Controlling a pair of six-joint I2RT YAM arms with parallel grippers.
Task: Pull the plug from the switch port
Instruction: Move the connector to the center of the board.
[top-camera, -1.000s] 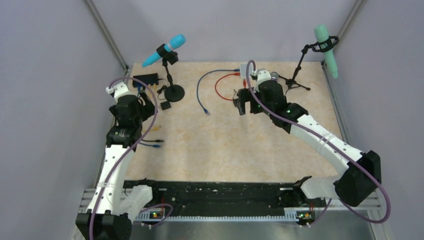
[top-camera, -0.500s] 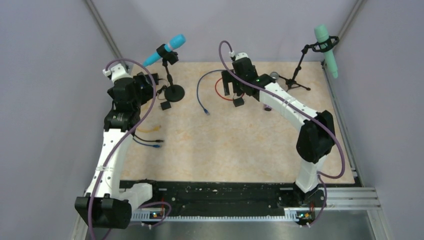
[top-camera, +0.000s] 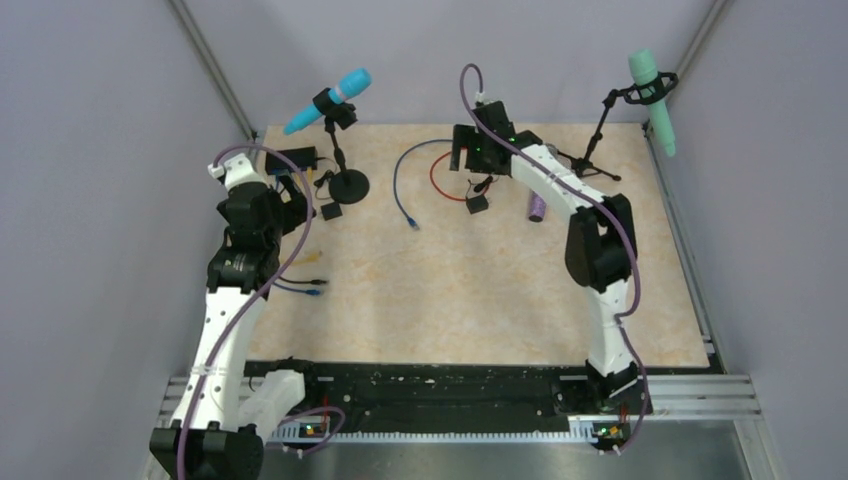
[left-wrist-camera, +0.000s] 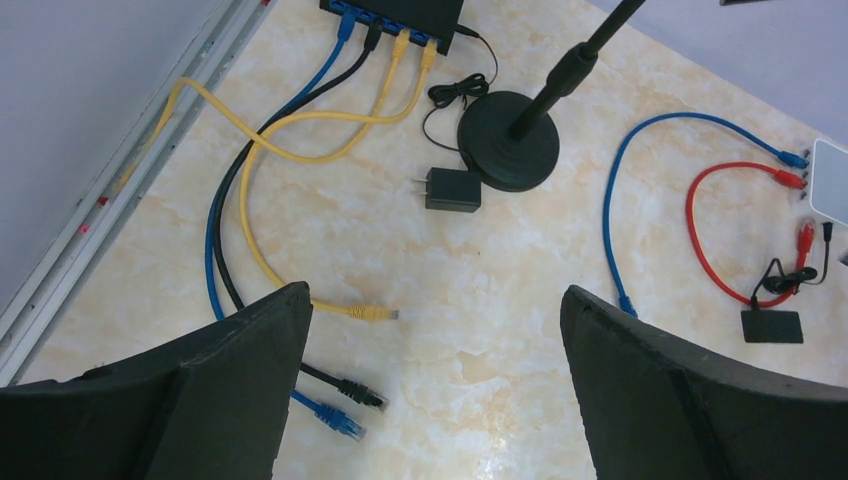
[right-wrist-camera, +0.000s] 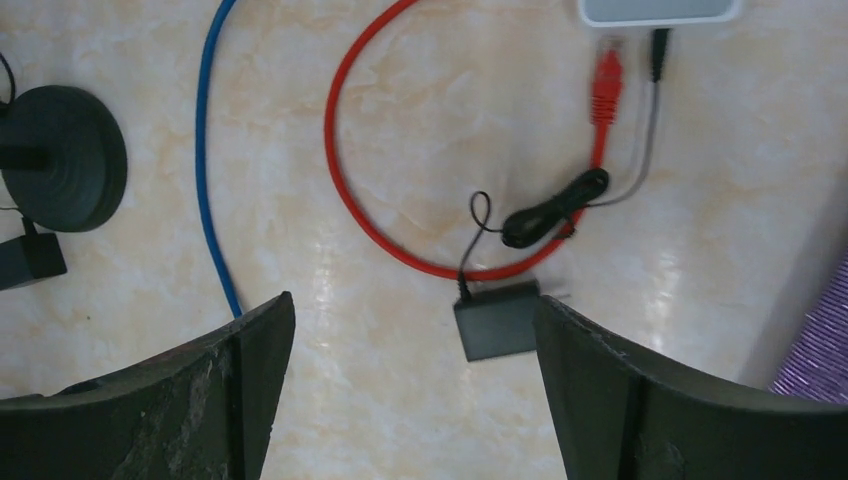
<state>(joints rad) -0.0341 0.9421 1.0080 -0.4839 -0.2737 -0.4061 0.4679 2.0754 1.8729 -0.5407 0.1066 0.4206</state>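
Two grippers, both spread wide, and we see nothing held in either. The left gripper (left-wrist-camera: 435, 295) hangs above the marbled beige table (left-wrist-camera: 480, 340), with a loose yellow cable end (left-wrist-camera: 372, 313) lying under its gap. Out beyond it, at the table's far left corner, sits the flat black switch (left-wrist-camera: 398, 10), with a blue cable (left-wrist-camera: 338, 45), a black cable (left-wrist-camera: 366, 45) and two yellow cables (left-wrist-camera: 396, 55) plugged into its near edge. Over on the other side, the right gripper (right-wrist-camera: 412, 302) hovers by a small black adapter block (right-wrist-camera: 497, 322), just beside a red cable loop (right-wrist-camera: 345, 190).
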